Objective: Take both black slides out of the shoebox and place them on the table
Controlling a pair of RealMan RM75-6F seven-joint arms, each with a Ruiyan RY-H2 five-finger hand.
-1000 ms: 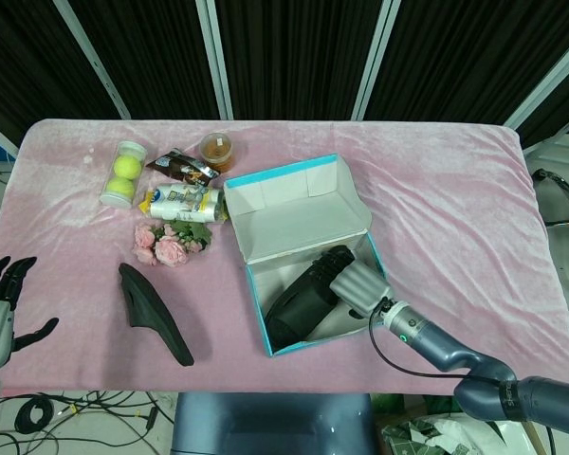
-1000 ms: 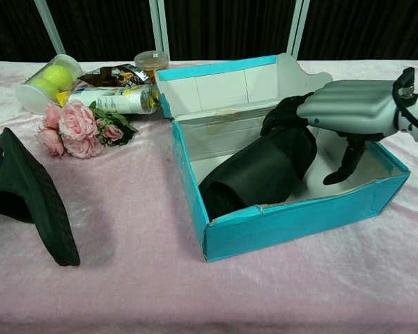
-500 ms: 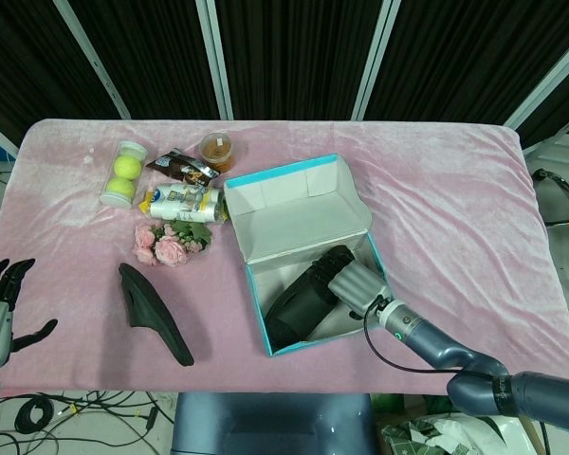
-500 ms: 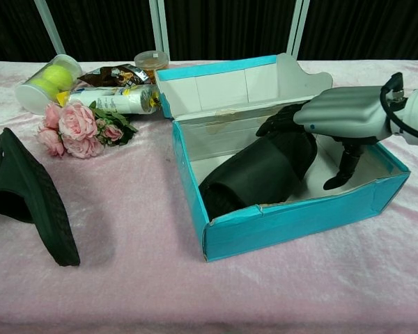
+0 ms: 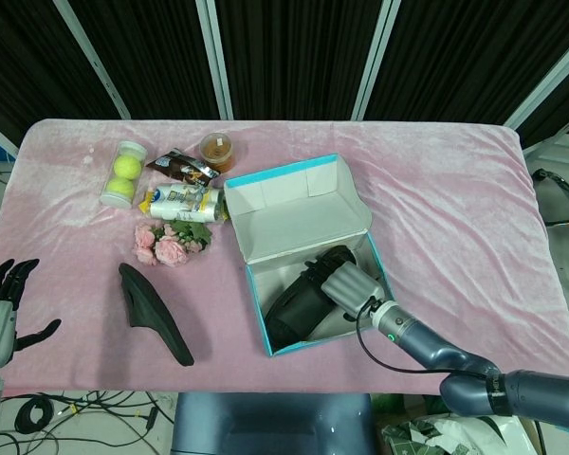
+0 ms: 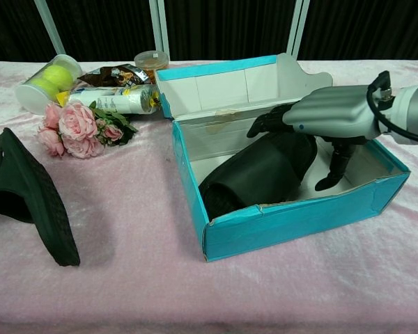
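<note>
A teal shoebox [image 5: 266,185] is seen open on the pink table [image 5: 455,190], with one black slide [image 5: 299,301] lying inside under the right hand [image 5: 346,282]. A second black slide [image 5: 154,313] is laid on the cloth. The left hand [image 5: 0,308] is held open at the table's edge.

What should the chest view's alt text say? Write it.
The right hand reaches into an open teal shoebox, fingers spread over a black slide inside. A second black slide lies on the pink tablecloth at left, near pink roses.
</note>
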